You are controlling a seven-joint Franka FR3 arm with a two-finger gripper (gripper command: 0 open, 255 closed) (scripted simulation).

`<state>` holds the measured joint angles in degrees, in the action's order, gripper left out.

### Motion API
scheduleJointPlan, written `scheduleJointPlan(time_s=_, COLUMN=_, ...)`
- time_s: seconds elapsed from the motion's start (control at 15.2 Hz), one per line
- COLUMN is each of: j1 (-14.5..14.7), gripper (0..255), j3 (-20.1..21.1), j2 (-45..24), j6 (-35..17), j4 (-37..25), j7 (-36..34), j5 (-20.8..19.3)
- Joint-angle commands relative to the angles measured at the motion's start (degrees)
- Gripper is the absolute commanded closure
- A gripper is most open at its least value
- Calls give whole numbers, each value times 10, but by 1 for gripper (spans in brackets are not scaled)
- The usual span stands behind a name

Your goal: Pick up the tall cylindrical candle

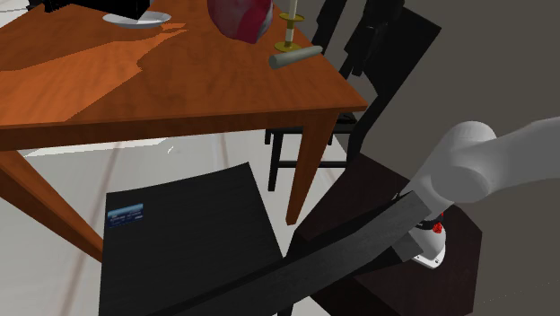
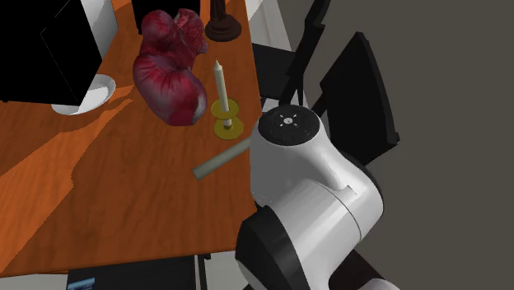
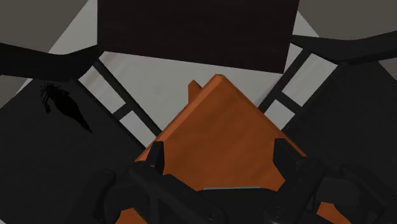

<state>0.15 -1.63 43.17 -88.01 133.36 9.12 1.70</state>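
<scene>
A grey-green cylindrical candle (image 1: 294,57) (image 2: 221,161) lies on its side on the orange-brown wooden table (image 1: 179,90) (image 2: 123,189), close to the edge nearest the arm. Just behind it a thin cream candle (image 1: 290,16) (image 2: 218,81) stands upright in a brass holder (image 2: 226,115). In the wrist view my gripper (image 3: 218,159) is open, its black fingers (image 3: 156,156) wide apart over a corner of the table (image 3: 216,121), with nothing between them. The white arm (image 2: 296,173) (image 1: 476,166) rises beside the table.
Dark red boxing gloves (image 2: 171,70) (image 1: 240,18) lie behind the candles, with a white bowl (image 1: 136,20) (image 2: 86,95) further along. Black chairs (image 1: 359,54) (image 2: 354,91) stand at the table's side. The black stand (image 1: 179,242) is below.
</scene>
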Motion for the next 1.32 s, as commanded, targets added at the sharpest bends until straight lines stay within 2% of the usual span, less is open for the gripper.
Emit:
scheduleJointPlan(time_s=0.0, j1=0, gripper=0, j3=0, j2=0, j6=0, j4=0, j7=0, j5=0)
scheduleJointPlan(time_s=0.33, j1=49, gripper=0, j3=-87, j2=-91, j6=-26, j4=-62, j7=231, j5=-42)
scheduleJointPlan(time_s=0.59, j1=90, gripper=0, j3=-144, j2=-180, j6=-40, j4=-135, j7=413, j5=-51)
scheduleJointPlan(time_s=0.92, j1=134, gripper=0, j3=-195, j2=-303, j6=-42, j4=-246, j7=638, j5=-30)
scheduleJointPlan(time_s=1.25, j1=155, gripper=0, j3=-211, j2=-418, j6=-26, j4=-363, j7=838, j5=8)
